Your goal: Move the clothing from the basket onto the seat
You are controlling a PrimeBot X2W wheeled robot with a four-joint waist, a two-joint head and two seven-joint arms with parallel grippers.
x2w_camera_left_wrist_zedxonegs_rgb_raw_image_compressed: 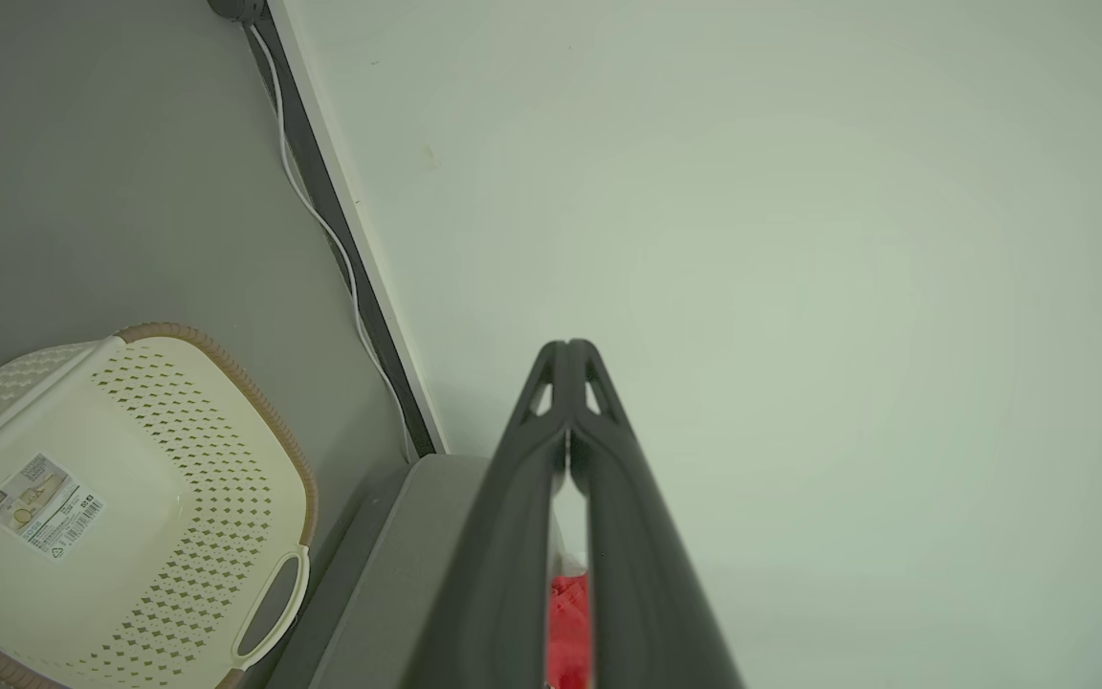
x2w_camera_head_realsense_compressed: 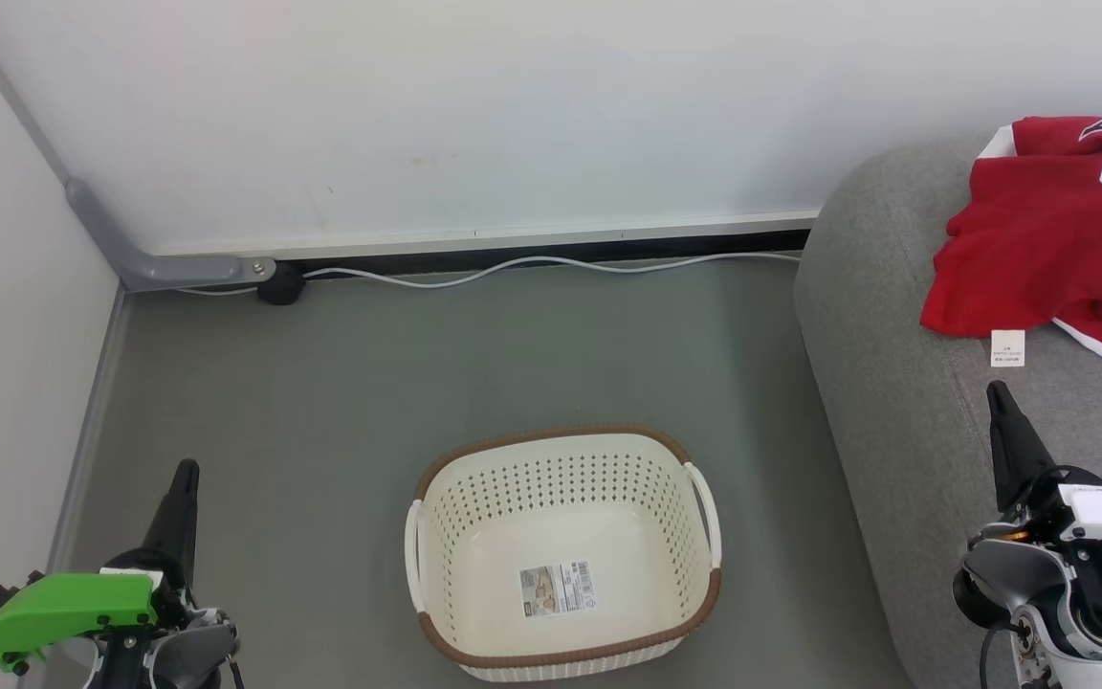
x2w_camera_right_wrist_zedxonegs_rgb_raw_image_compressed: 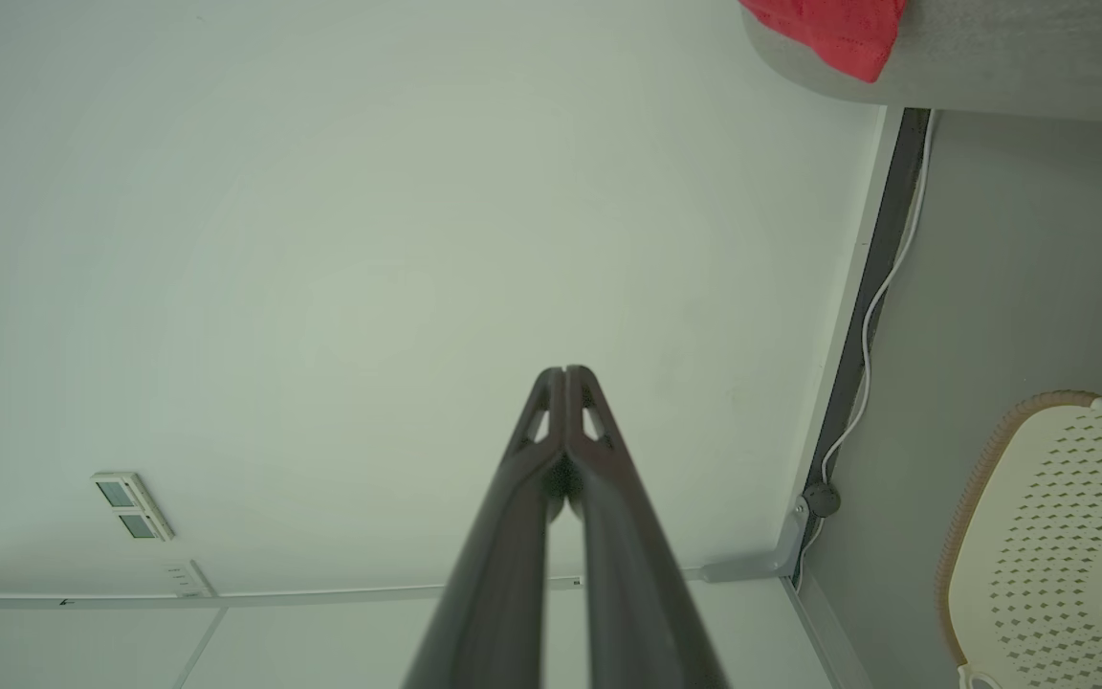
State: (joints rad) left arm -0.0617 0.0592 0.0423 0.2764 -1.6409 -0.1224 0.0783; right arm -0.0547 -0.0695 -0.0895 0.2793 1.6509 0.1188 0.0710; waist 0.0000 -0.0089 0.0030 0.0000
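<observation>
Head view: the cream-white perforated plastic basket with its brown woven-look rim stands empty on the grey floor. The bright red jersey clothing lies on the grey fabric sofa seat, so the transfer looks complete and only parking the arms seems needed. The left pincer and right pincer point upward, low at either side.

Left wrist view: its fingers are pressed together, holding nothing.

Right wrist view: its fingers are likewise together and empty.

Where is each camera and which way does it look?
Head view: on the head, looking down at the cream perforated plastic basket, grey fabric sofa, red jersey; left hand, right hand show.
Left wrist view: on that wrist, along its shut fingers toward the white wall.
Right wrist view: on that wrist, same wall, shut fingers.
All share the basket.
</observation>
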